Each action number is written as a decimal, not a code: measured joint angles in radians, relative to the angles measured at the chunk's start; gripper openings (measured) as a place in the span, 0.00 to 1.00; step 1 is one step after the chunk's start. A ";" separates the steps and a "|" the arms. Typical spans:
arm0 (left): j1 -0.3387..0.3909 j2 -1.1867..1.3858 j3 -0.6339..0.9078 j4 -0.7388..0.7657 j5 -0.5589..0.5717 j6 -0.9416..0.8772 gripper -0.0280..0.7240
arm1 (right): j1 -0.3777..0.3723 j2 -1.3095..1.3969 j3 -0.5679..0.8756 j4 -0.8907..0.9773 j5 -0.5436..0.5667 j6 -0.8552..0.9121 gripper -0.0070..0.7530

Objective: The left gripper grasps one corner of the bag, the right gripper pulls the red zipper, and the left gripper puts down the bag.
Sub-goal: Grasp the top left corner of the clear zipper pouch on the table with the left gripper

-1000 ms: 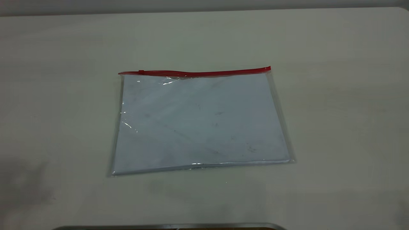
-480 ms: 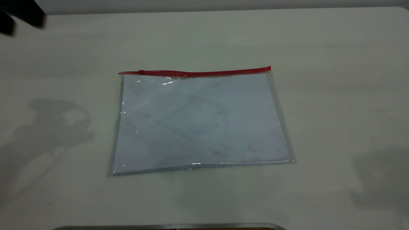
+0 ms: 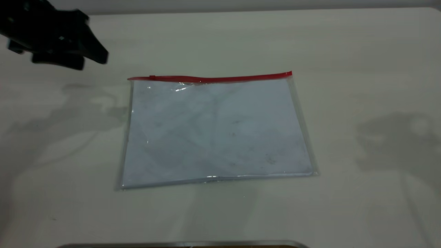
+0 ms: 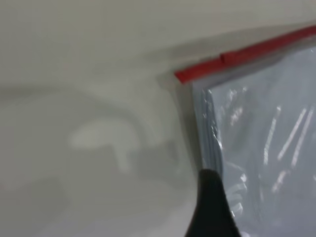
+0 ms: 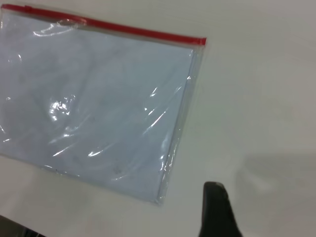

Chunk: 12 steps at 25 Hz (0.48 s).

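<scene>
Reaching in from the 10 o'clock corner of the exterior view, the left gripper [image 3: 100, 57] hangs over the tabletop [image 3: 361, 51]. Its fingers [image 3: 94, 51] hold nothing. They are spread apart. In the left wrist view a single dark fingertip [image 4: 212, 197] sits close to the bag's [image 3: 217, 131] side edge, near the corner where the red zipper [image 3: 210, 78] ends.

The right gripper does not show in the exterior view. Its own wrist view shows just one dark fingertip [image 5: 217, 207], away from the bag, so I cannot tell its state.

The bag lies flat in the middle of the tabletop, with white paper inside. The red zipper runs along its 12 o'clock edge. A tiny slider tab [image 3: 152, 77] sits near the 9 o'clock end of that strip.

Here is what could go wrong, I think:

- The bag is thin, flat and slippery. The fingers could slide over the corner and grab nothing.
- Pushing down on the corner could shove the whole bag across the tabletop, so the zipper ends up somewhere else.
- The slider tab is very close to that corner. The left gripper could cover it and leave the right gripper no room.
- A weak hold could let the bag slip out once the zipper gets pulled.
</scene>
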 joint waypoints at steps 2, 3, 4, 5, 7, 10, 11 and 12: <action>0.000 0.056 -0.034 -0.053 0.017 0.057 0.82 | 0.000 0.044 -0.006 0.026 -0.007 -0.027 0.70; 0.000 0.086 -0.052 -0.079 0.027 0.086 0.82 | 0.000 0.067 -0.006 0.040 -0.009 -0.042 0.70; 0.000 0.116 -0.064 -0.104 0.035 0.117 0.82 | 0.000 0.088 -0.006 0.055 -0.011 -0.054 0.70; -0.001 0.144 -0.079 -0.128 0.038 0.141 0.82 | 0.000 0.107 -0.006 0.068 -0.014 -0.066 0.70; -0.001 0.192 -0.101 -0.172 0.041 0.192 0.82 | 0.000 0.137 -0.007 0.095 -0.018 -0.089 0.70; -0.001 0.249 -0.115 -0.230 0.075 0.255 0.82 | 0.000 0.167 -0.008 0.118 -0.033 -0.121 0.70; -0.001 0.264 -0.118 -0.248 0.090 0.276 0.82 | 0.000 0.172 -0.008 0.126 -0.035 -0.129 0.70; -0.002 0.278 -0.119 -0.272 0.101 0.295 0.82 | 0.000 0.175 -0.008 0.130 -0.038 -0.137 0.70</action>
